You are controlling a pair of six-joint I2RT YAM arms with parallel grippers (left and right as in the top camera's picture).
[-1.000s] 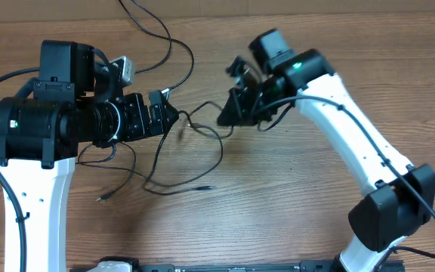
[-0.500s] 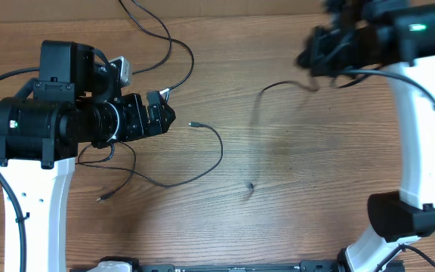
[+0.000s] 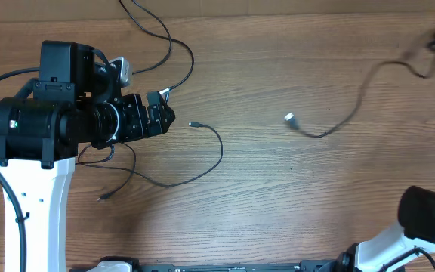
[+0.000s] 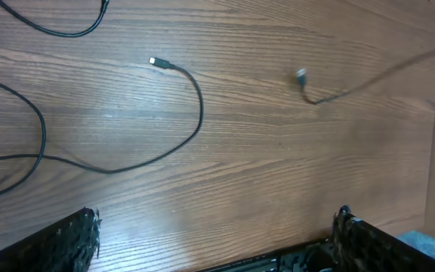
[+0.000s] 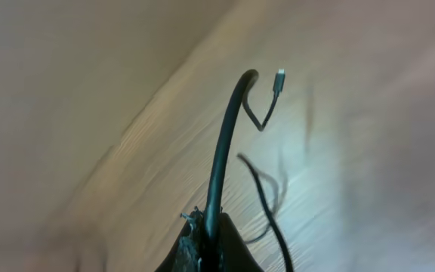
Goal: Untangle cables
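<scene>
judging by the counter [image 3: 278, 219], untangling looks partly done: one thin black cable [image 3: 322, 136] trails well right of the wide-open left gripper [image 3: 163, 113], pinched in the closed right gripper [image 5: 206, 234], while the other cables [image 3: 222, 151], loose overlapping loops around the left gripper, seem left to sort, each separated one ending in a small silvery plug [image 3: 289, 119].

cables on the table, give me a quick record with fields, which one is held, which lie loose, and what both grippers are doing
held cable: thin black cord clamped in the right gripper
free end: white plug near the middle of the table
loose cable: curved on the wood, silvery plug toward the left arm, apart from the held one
other cords: loops beside the left arm
left gripper: open, holding nothing
</scene>
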